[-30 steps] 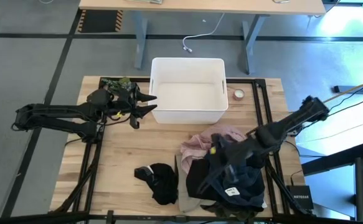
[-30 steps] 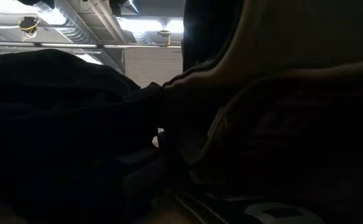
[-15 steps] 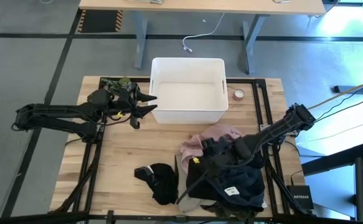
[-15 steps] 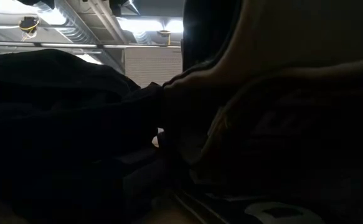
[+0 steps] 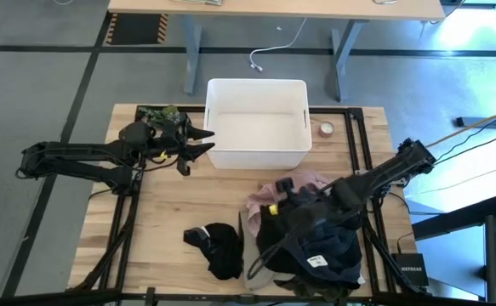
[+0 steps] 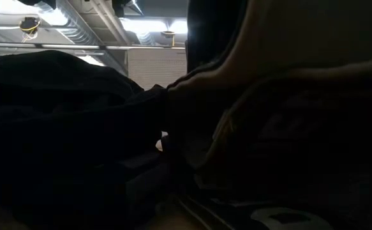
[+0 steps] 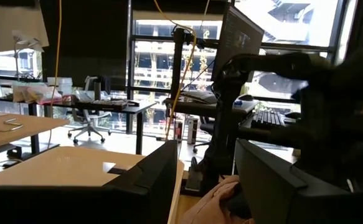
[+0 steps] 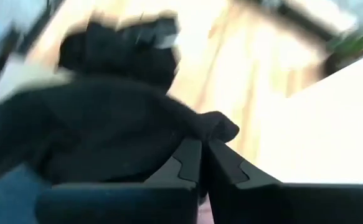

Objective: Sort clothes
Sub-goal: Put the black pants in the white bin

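Near the surface's front edge the clothes [image 5: 303, 234] lie unsorted — right pincer [image 8: 203, 149] pinching the black garment [image 8: 100, 124]; left pincer [image 5: 203, 142] spread, waiting.

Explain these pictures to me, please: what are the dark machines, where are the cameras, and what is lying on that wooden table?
They are two robot arms at a wooden table. One camera looks straight down, one sits at table level with clothes piled against it, and one rides on each wrist. The left gripper waits open beside a white bin. The right gripper has shut on a fold of a black garment in the clothes heap, as its wrist camera shows. That heap also holds a pale pink garment and a navy garment with a white label. Another black garment lies apart on the table.
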Robot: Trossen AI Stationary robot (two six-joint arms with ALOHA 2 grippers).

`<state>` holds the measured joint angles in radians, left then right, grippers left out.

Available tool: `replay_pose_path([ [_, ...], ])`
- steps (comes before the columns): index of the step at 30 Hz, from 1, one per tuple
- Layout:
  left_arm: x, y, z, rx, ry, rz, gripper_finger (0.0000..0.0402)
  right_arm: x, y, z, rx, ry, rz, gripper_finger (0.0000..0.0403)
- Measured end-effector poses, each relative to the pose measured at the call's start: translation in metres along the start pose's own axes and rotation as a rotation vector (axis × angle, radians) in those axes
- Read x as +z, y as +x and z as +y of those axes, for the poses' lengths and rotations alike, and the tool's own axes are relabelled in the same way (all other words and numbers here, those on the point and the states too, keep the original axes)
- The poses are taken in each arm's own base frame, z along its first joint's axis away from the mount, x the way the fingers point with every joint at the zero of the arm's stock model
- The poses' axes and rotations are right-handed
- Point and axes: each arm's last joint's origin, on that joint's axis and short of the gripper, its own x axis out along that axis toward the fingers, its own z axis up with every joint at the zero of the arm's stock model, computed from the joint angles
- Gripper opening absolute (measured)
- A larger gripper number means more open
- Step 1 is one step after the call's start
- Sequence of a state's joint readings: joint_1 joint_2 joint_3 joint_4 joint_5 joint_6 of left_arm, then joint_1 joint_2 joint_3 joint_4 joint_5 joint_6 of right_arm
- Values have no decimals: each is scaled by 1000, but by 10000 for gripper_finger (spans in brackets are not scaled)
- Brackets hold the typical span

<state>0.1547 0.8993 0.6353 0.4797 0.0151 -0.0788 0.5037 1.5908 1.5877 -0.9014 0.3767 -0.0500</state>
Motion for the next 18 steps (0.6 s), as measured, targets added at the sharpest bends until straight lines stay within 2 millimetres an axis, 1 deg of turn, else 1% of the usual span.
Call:
replay_pose_path([
  [2, 0, 0, 0, 0, -3, -1, 157, 11, -20, -10, -41, -3, -65, 9],
  [6, 1, 0, 0, -2, -42, -15, 157, 32, -64, -32, -188, -3, -188, 20],
  [9, 2, 0, 0, -2, -44, -22, 157, 44, -98, -55, -308, -1, -270, 17],
  [13, 2, 0, 0, -2, -44, -22, 157, 54, -137, -91, -430, 47, -374, 7],
  [18, 2, 0, 0, -2, -44, -24, 157, 59, -177, -138, -611, 105, -517, 18],
])
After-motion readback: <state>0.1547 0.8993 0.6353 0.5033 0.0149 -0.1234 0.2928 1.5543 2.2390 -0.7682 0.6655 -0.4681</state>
